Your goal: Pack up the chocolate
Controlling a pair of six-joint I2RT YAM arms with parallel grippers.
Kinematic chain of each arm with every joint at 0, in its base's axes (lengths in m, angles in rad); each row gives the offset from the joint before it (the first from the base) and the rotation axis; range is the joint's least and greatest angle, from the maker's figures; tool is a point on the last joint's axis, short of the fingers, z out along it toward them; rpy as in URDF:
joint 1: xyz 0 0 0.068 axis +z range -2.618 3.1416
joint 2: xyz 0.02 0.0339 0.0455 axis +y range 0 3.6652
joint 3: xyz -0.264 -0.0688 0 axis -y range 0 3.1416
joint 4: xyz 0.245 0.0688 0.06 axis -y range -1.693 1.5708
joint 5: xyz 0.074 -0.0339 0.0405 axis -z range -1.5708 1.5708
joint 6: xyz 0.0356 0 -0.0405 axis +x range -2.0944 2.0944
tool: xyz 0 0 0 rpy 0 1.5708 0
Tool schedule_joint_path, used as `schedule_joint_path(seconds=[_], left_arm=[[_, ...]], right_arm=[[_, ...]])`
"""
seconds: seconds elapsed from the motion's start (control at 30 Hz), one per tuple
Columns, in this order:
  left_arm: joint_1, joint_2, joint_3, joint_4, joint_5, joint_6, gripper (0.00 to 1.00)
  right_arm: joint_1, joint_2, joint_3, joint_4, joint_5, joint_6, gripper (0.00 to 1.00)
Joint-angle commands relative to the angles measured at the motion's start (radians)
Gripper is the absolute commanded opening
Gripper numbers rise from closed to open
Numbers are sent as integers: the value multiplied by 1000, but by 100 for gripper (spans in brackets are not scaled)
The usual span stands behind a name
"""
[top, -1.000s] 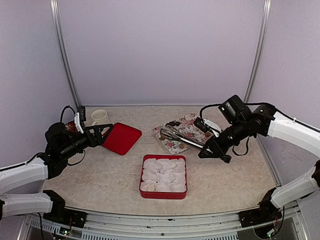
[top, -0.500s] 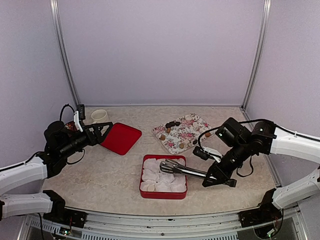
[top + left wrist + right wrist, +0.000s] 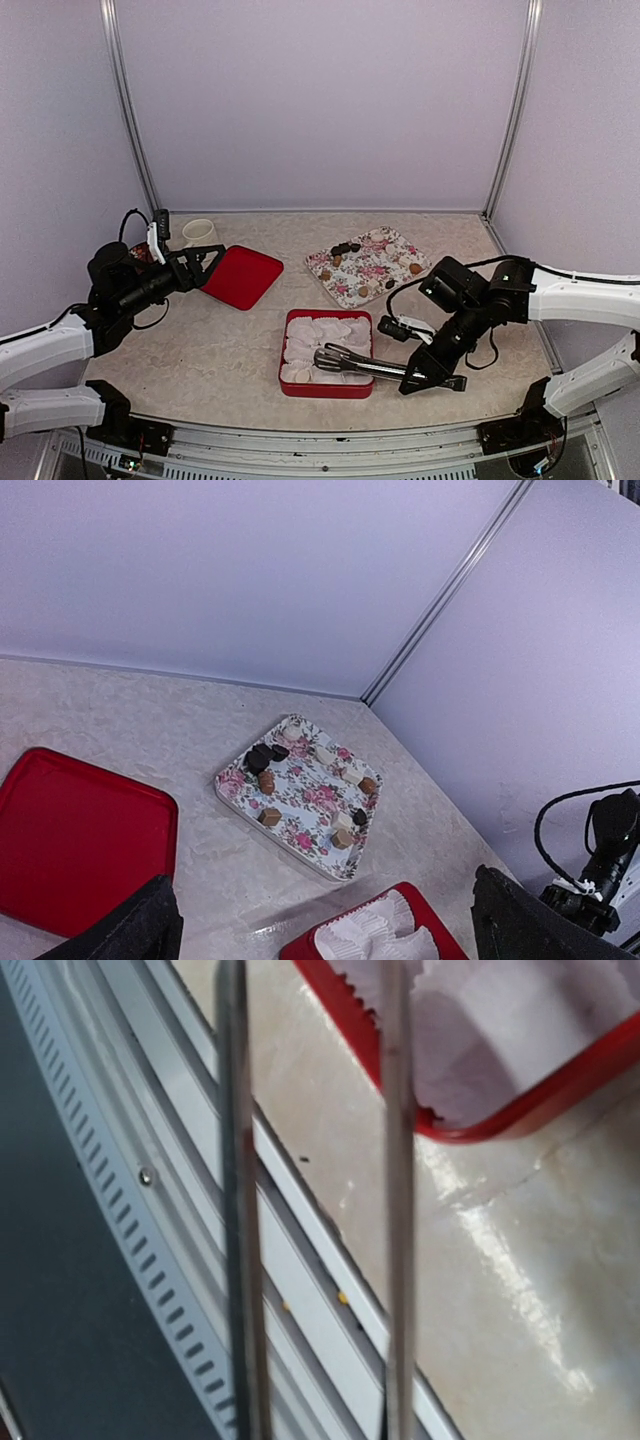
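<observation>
**Tongs over the box, candy on the far tray**

Nearest the table's (image 3: 220, 350) front edge, the right fingers (image 3: 432, 381) are clamped narrowly around the handle end of a pair of metal tongs (image 3: 365, 365). The tongs lie low and nearly level, reaching left. In the right wrist view their two blades run side by side with a gap between them, and the tips fall outside that picture. From above, the tips sit over the near part of the red box (image 3: 327, 392), above the white paper cups (image 3: 325, 335) that fill it. Whether a candy sits between the tips is too small to tell, and a pale piece shows in the cup at the box's near left corner.

Further back on the left, the left fingers (image 3: 208, 252) are spread as wide as they go and hold nothing. They hover just beside the red lid (image 3: 248, 278), which lies flat on the table.

Beyond the box lies the floral tray (image 3: 352, 292), and on it the chocolates (image 3: 345, 247), dark and tan pieces scattered apart. A mug (image 3: 199, 233) stands at the far left.

This looks like the placing step of one carry, with most of the packing yet to come. If the tongs are loaded, the next move calls for lowering the tips into a single cup and easing the squeeze. If not, the tongs must go to the tray and pinch one small piece without crushing it.
</observation>
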Motion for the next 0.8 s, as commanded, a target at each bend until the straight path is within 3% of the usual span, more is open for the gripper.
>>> schedule_joint_path(seconds=[0.0,0.77], left_arm=[[7,-21,18,-3,5,4,99],[6,2,18,11,6,6,99]], right_arm=[[12,16,-18,40,-24,-2,24],[11,67,-30,59,-36,-24,37]])
